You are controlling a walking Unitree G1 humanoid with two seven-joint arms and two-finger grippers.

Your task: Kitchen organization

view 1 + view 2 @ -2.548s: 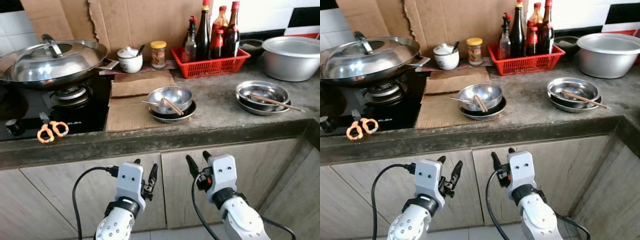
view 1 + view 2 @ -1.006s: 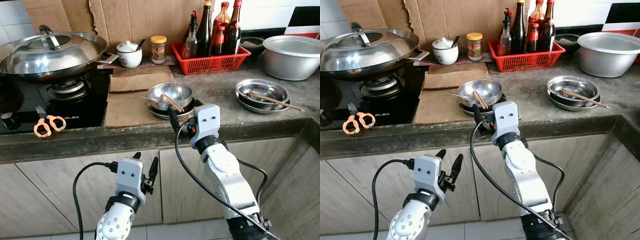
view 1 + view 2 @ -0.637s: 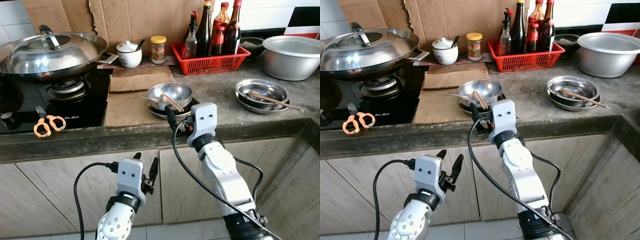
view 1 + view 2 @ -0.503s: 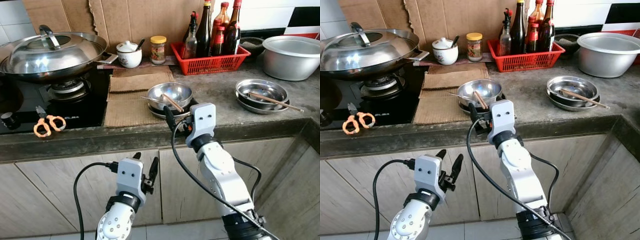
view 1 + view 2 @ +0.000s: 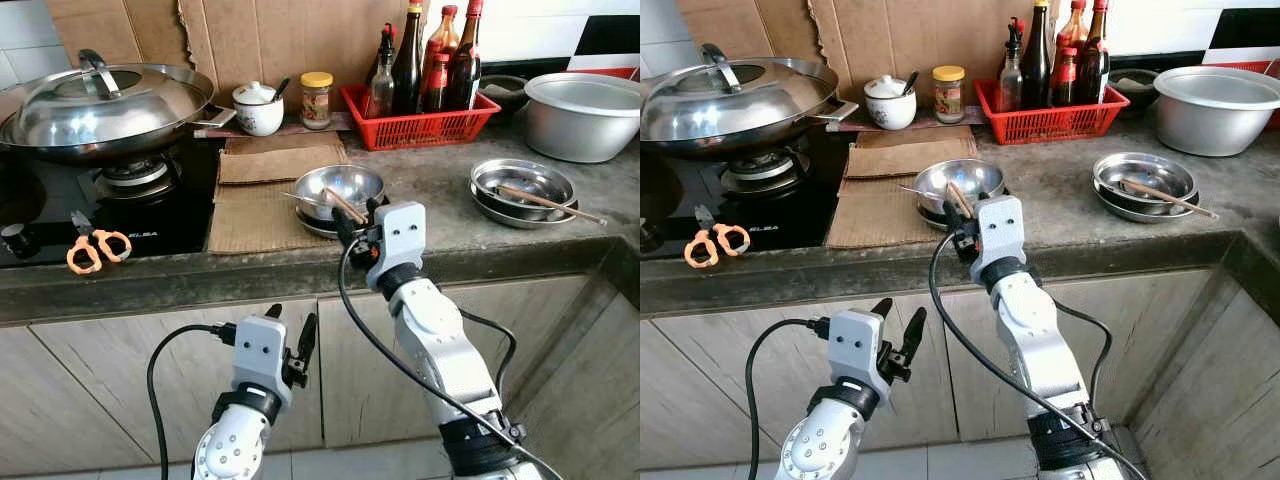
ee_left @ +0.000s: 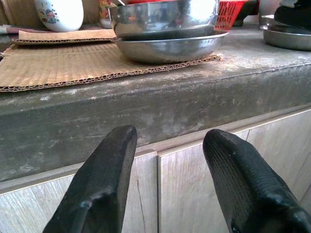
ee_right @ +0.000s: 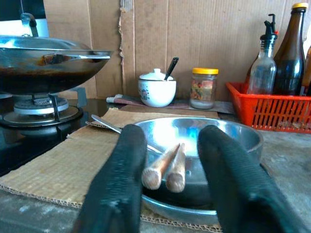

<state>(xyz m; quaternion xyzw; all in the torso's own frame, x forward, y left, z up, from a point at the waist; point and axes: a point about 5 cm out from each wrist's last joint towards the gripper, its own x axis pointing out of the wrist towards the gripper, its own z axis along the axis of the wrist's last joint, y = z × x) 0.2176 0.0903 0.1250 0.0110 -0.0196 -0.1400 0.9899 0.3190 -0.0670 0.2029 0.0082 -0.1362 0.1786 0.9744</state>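
From the left eye view, the tidying looks barely begun: the steel bowl (image 5: 340, 190) sits on its plate at the front of the worktop (image 5: 430, 190) with the chopsticks (image 5: 343, 205) lying in it, a second bowl (image 5: 523, 186) with its own chopsticks waits to the right, and orange scissors (image 5: 95, 246) lie by the hob. The right tool (image 5: 350, 226) is raised to the worktop edge, its arm bent up from below, tips at the near rim of the bowl. The left tool (image 5: 289, 345) hangs low before the cupboard doors, idle.

The right eye view gives the same layout.

In the left wrist view, the left tool's fingers (image 6: 97, 189) are spread, holding nothing, below the worktop's edge.

In the right wrist view, the right tool's fingers (image 7: 114, 187) stand apart on either side of the chopsticks' near ends, not yet clenched on them. Grasping them seems the next step.
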